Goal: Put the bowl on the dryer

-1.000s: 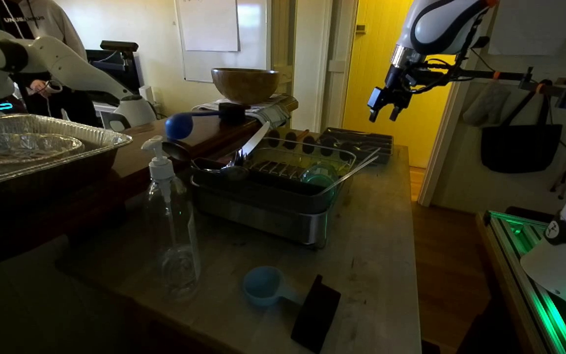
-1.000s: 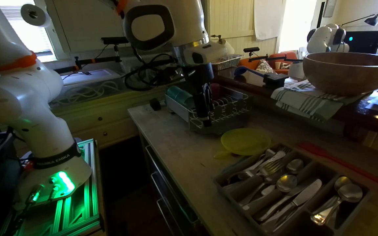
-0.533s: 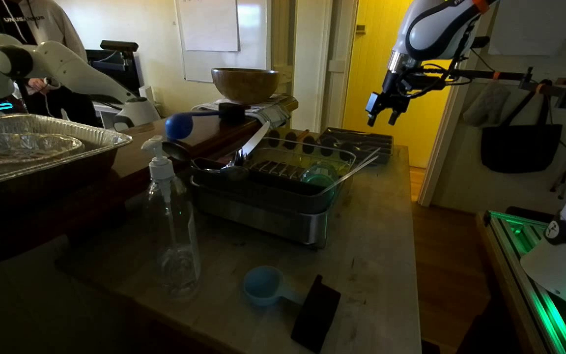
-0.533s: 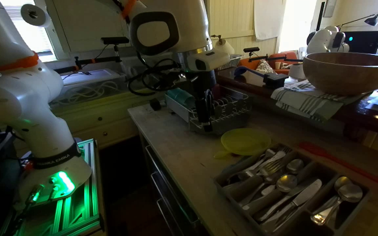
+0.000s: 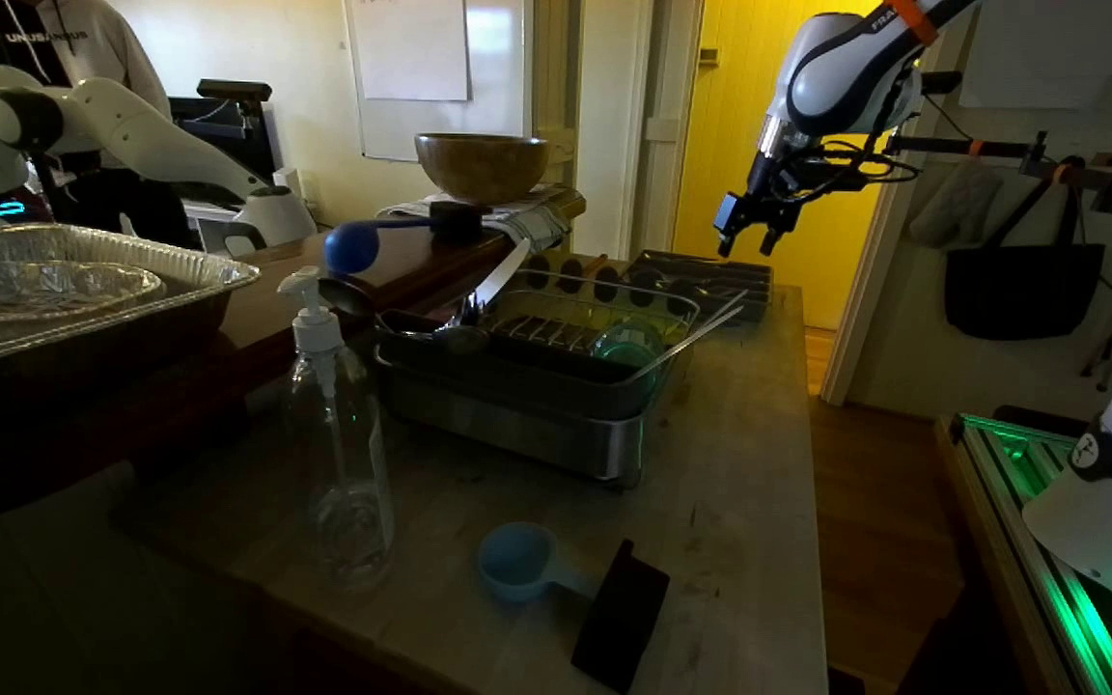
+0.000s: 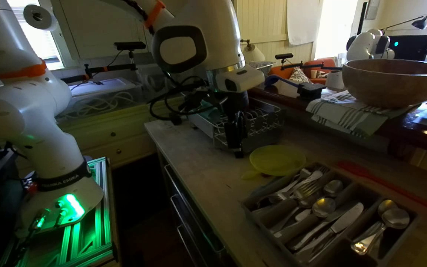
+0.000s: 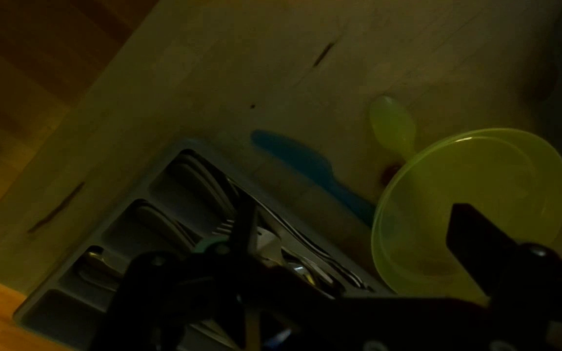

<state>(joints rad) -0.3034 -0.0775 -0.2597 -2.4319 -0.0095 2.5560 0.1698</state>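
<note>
Scuffed wooden counter (image 7: 203,83), smooth round lime-green bowl (image 7: 491,185), wire-tined dryer (image 5: 517,425), parted fingers (image 7: 481,253)

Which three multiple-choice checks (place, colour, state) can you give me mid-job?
1. Where is the green bowl relative to the dryer? A inside; B on the counter, outside; C underneath.
2. What colour is the large bowl on the striped cloth? A blue; B white; C brown.
3. State of the hand? A open; B shut on the green bowl; C shut, empty.

1 B: an exterior view shows it resting there.
2 C: its brown shows in both exterior views.
3 A: its fingers stand apart in the wrist view.
</note>
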